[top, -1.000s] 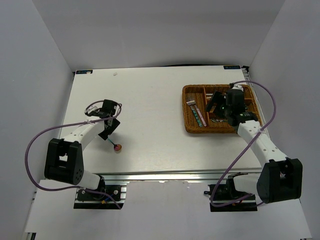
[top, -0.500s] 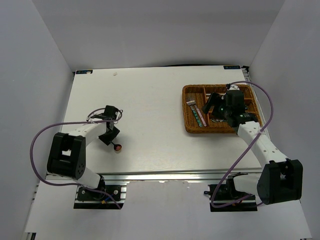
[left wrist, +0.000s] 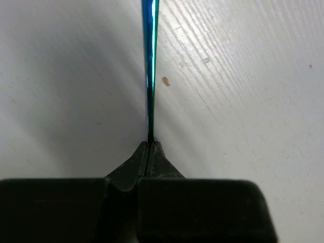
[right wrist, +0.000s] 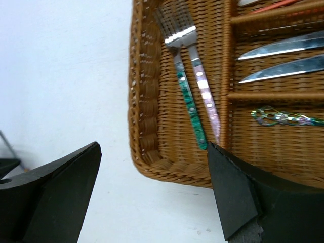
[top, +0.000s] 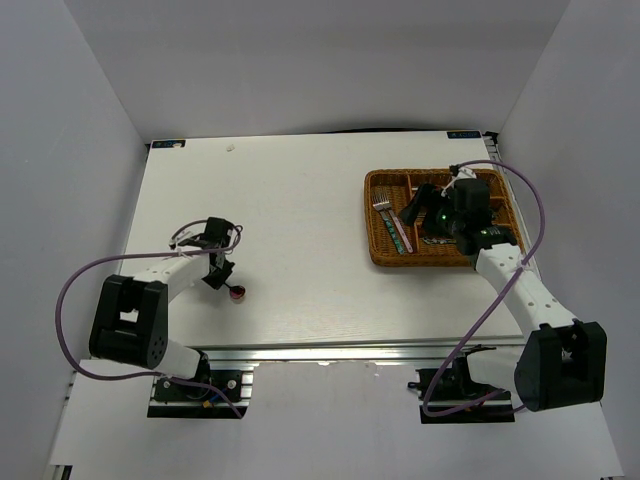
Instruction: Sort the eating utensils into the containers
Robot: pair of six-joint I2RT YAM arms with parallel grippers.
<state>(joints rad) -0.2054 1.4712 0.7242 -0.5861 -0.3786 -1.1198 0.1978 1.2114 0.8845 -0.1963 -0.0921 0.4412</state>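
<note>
A small spoon with a red bowl (top: 237,293) lies on the white table at the left. Its thin blue-green handle (left wrist: 150,76) runs straight out from my left gripper (left wrist: 150,144), which is shut on the handle's neck near the bowl. In the top view the left gripper (top: 219,272) sits low at the table, just up-left of the bowl. My right gripper (right wrist: 153,147) hangs open over the near-left corner of the brown wicker tray (right wrist: 144,101). Below it lie a green-handled fork (right wrist: 190,101) and a pink-handled fork (right wrist: 205,91) in one slot, and two knives (right wrist: 283,48) in another.
The wicker tray (top: 372,215) stands at the right rear of the table, under the right arm. An iridescent utensil (right wrist: 283,119) lies in the slot beside the forks. Red sticks (right wrist: 273,6) show at the top edge. A purple cable loops off each arm.
My left gripper came down toward the red-bowled spoon and closed on its handle. The right gripper shifted slightly left over the tray, still open.
</note>
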